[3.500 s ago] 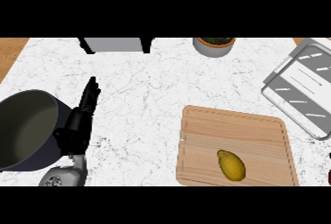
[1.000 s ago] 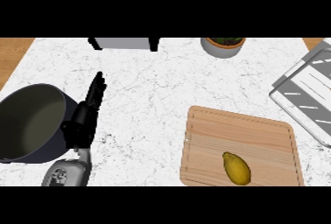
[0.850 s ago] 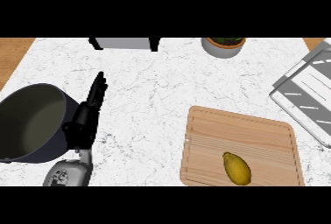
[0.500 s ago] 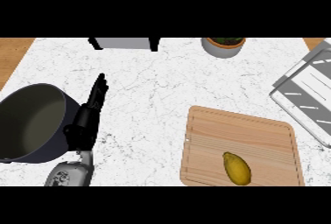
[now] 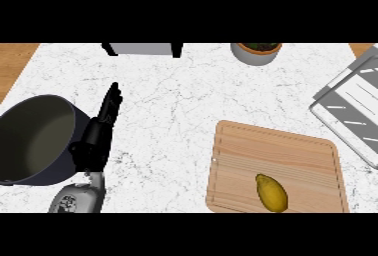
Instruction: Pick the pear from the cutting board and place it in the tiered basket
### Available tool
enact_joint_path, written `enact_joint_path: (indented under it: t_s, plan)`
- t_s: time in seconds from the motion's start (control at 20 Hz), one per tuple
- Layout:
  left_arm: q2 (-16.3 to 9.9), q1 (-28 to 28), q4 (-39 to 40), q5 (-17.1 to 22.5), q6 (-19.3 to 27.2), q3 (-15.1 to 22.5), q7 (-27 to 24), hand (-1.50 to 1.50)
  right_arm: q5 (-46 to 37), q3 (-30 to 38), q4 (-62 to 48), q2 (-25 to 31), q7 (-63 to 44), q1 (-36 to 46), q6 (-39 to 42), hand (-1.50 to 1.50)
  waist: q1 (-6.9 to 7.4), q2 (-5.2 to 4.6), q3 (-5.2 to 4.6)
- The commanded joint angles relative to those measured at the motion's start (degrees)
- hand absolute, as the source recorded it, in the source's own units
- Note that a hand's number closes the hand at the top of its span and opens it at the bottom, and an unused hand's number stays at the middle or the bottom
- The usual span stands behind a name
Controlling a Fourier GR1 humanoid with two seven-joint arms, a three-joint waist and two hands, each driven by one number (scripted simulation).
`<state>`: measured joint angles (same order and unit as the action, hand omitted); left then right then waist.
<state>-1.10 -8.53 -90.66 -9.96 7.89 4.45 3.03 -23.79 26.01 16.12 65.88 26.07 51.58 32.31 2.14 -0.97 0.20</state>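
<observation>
While the counter is seen from steeply above, these things show:

Pear: the pear [image 5: 272, 193] is yellow, smooth and elongated, narrower at its upper end and fuller toward the lower one; a slight greenish-brown shading runs along its left side. It lies flat, its long axis nearly up and down in the view, tilted a little to the left at the top.

Pear's place: on the cutting board [image 5: 277, 150], in the board's lower middle part, close to its near edge; nothing touches it.

Cutting board: pale wood with rounded corners and a groove round its rim, lying slightly askew on the white marbled counter [image 5: 184, 90].

Tiered basket: the tiered basket [image 5: 353, 102], grey wire and shelves, shows at the right edge, well apart from the pear.

Left hand: the left hand [image 5: 98, 131] is at the left, fingers straight and together, pointing up the view, holding nothing; it lies just beside a dark pot [image 5: 35, 139].

Right hand: not visible.

Far edge: a potted plant [image 5: 257, 51] and a grey appliance [image 5: 145, 48].
</observation>
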Motion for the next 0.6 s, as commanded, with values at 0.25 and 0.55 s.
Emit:
enact_joint_path:
  t_s: [0.25, 0.55]
  plan:
    - [0.88, 0.12, 0.16, -0.07, 0.78, 0.07, -0.39, 0.00, 5.21, 6.87, -10.30, 8.63, 0.42, -4.62, 8.09, -1.50, -0.71, -0.62, 0.53]
    - [-0.41, 0.53, -0.87, 0.89, 0.31, -1.28, -0.29, 0.00, 6.85, 8.51, -11.20, 10.79, 2.46, -8.67, 10.79, -1.50, -1.18, -0.45, 0.86]
